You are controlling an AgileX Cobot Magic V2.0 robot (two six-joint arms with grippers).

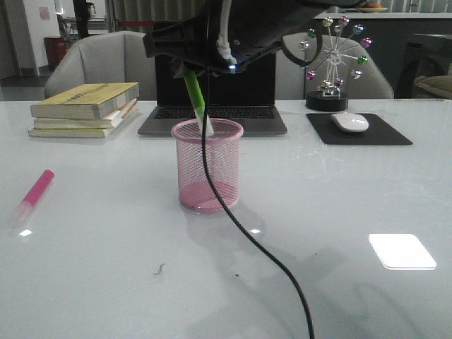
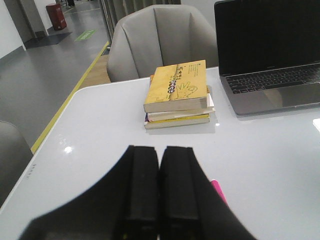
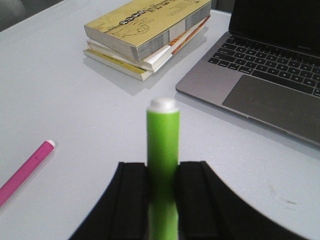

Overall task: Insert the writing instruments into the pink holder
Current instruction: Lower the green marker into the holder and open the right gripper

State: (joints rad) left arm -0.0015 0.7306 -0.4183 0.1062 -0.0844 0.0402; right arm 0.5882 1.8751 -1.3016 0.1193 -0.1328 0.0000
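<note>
**Operator:** Hot pink first, far to my left: the pink highlighter lies flat on the white tabletop, well apart from everything else, its whitish cap end toward me.

**Observer:** And the left tool?

**Operator:** The left tool shows only in its own wrist view. Its two black fingers are pressed together with nothing between them. A sliver of the pink highlighter peeks out just beside them.

**Observer:** What sits behind it?

**Operator:** A stack of books with a yellow one on top, then an open laptop with a dark screen, and a grey chair behind the tabletop.

**Observer:** The holder?

**Operator:** The pink holder stands upright at the centre, in front of the laptop. The green highlighter hangs tilted over it, whitish cap end down and already inside the rim. I cannot tell whether it touches the bottom.

**Observer:** The right tool?

**Operator:** The right tool is clamped on the green highlighter, one finger on each side of the barrel. In the front view it shows at the top centre, with a black cable drooping toward me.

**Observer:** Further right?

**Operator:** A white mouse on a black mat, and a desk toy with coloured balls behind it.
</note>
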